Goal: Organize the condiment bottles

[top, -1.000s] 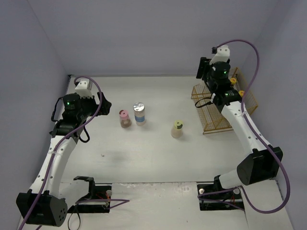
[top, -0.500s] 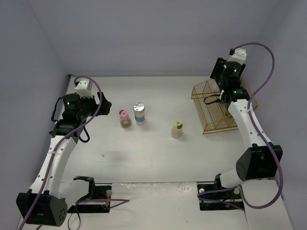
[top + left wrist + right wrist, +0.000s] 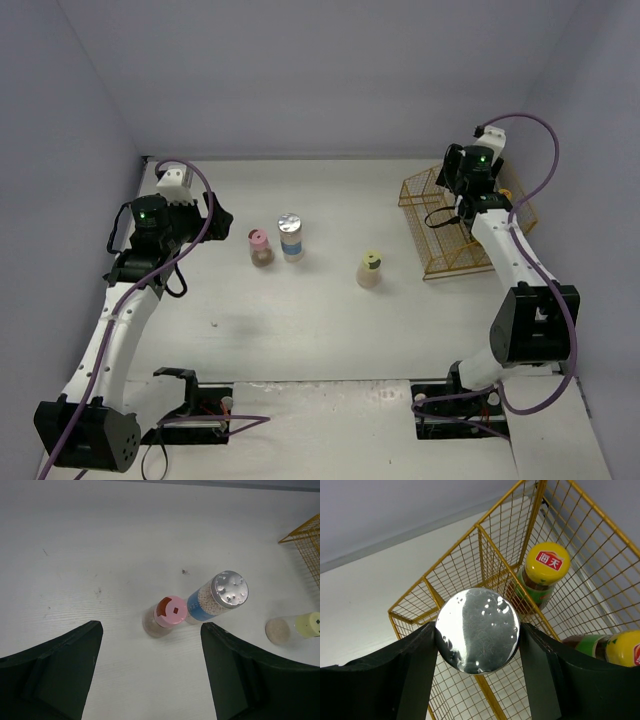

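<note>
We are pinching a silver jar in the right gripper, its fingers pressing on either side just under the lid. The jar's long axis is pointing away from the wrist, lid toward the camera, so we are judging it to be hanging roughly upright. The basket is lying directly below it, with two sauce bottles already inside, off to the gripper's right. A rim wire is crossing under the lid, so the drop is turning on clearing that wire and staying left of the bottles.

The left gripper is hovering with fingers spread and holding nothing. Below it on the table the pink jar and a second silver jar are standing just beside each other, the yellow-green jar farther right, toward the basket.
</note>
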